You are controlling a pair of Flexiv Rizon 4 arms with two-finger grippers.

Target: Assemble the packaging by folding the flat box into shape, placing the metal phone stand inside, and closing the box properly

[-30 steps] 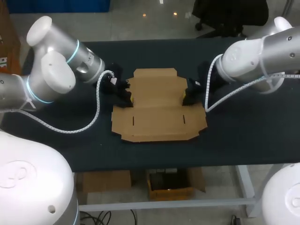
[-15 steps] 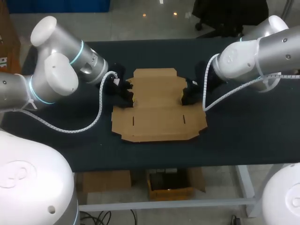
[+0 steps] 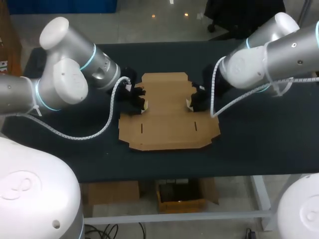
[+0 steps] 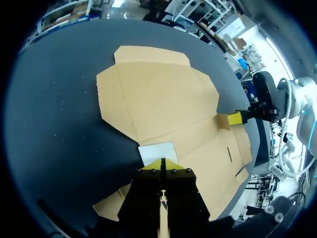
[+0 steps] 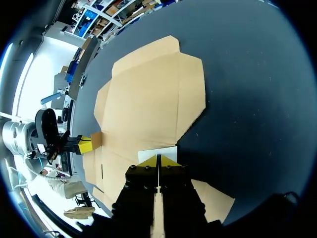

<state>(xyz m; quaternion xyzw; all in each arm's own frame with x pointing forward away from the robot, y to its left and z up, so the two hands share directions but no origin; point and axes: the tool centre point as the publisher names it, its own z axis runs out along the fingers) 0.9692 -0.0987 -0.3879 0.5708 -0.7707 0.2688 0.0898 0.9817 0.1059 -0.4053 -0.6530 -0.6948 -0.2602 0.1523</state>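
L gripper (image 4: 162, 164) & R gripper (image 5: 158, 161) are pinched shut, each on a small side flap (image 4: 157, 151) of the flat brown cardboard box (image 3: 167, 119) on the dark table (image 3: 249, 139). Both went inward a bit & the flaps tipped up, so folding's begun. Box holds nothing yet; no metal stand in sight.

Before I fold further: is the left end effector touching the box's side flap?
Touching. In the left wrist view the left end effector meets the raised flap with no gap.
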